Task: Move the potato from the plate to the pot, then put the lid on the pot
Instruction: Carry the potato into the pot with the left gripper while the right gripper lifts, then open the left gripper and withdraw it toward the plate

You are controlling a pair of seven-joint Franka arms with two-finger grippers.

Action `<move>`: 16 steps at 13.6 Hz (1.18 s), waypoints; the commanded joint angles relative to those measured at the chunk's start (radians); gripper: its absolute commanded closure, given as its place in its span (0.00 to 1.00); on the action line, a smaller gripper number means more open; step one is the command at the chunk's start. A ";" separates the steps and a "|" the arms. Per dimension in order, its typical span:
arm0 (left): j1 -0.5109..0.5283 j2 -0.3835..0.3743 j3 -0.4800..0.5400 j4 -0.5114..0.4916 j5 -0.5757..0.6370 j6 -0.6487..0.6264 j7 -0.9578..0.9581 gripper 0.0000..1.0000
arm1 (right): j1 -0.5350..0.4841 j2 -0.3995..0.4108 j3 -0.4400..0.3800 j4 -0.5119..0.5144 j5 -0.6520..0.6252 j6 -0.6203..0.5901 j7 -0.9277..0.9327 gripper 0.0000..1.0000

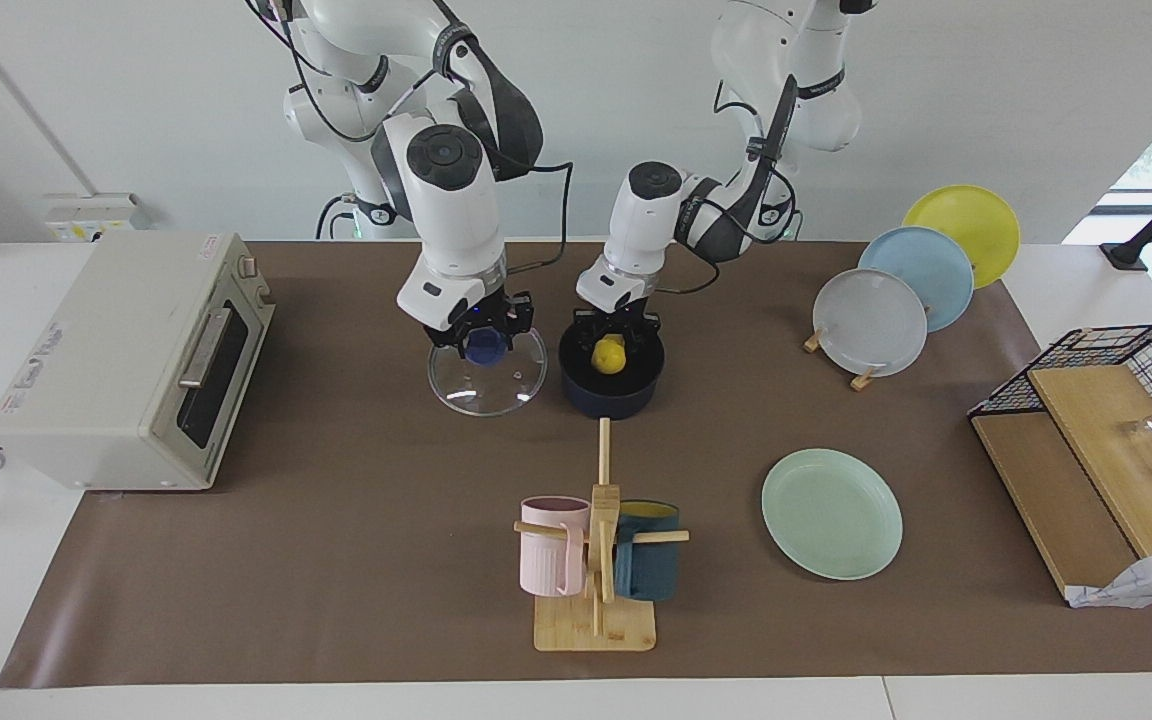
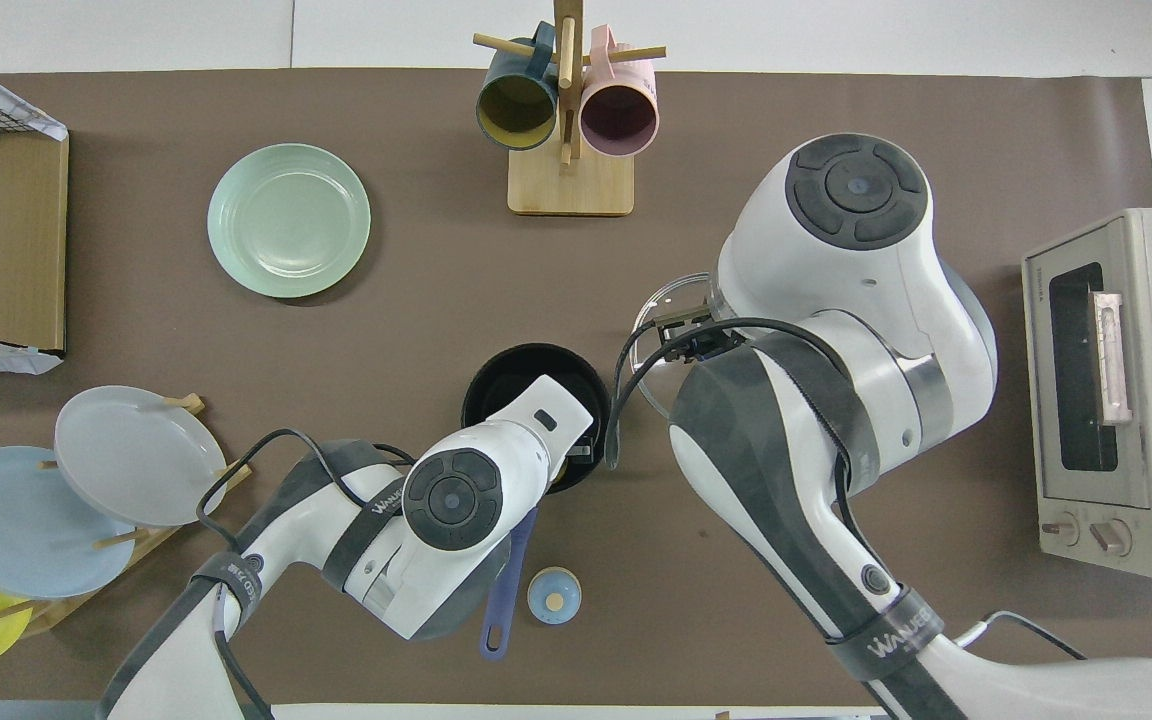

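Observation:
The yellow potato [image 1: 609, 355] sits between the fingers of my left gripper [image 1: 614, 345], just inside the mouth of the dark navy pot [image 1: 612, 390]. In the overhead view my left arm hides the potato; the pot's rim [image 2: 496, 375] and its blue handle [image 2: 501, 600] show. My right gripper [image 1: 482, 338] grips the blue knob of the glass lid [image 1: 487, 385], which it holds in the air beside the pot, toward the right arm's end. The lid's edge [image 2: 648, 325] shows under that gripper [image 2: 694, 337]. The mint-green plate [image 1: 832, 513] [image 2: 289, 220] is bare.
A mug tree [image 1: 596, 560] with a pink and a teal mug stands farther from the robots than the pot. A toaster oven [image 1: 126, 360] is at the right arm's end. A plate rack [image 1: 896, 290] and a wire basket [image 1: 1116, 400] are at the left arm's end. A small blue-topped knob object [image 2: 554, 595] lies beside the pot handle.

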State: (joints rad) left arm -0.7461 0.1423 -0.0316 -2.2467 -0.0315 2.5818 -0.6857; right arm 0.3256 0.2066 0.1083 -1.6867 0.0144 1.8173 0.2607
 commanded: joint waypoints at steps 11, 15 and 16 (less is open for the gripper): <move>0.123 -0.113 0.025 0.221 0.067 -0.366 0.084 0.00 | 0.033 -0.009 0.008 -0.031 0.015 0.106 0.066 1.00; 0.331 -0.148 0.029 0.462 -0.037 -0.699 0.355 0.00 | 0.134 0.005 0.008 -0.048 0.001 0.189 0.184 1.00; 0.385 -0.148 0.029 0.522 -0.038 -0.776 0.420 0.00 | 0.173 0.010 0.008 -0.047 -0.004 0.200 0.225 1.00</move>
State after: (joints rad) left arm -0.4516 -0.0104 0.0048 -1.8378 -0.0442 1.9516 -0.3825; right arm 0.4487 0.2187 0.1136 -1.7253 0.0152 1.9863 0.4211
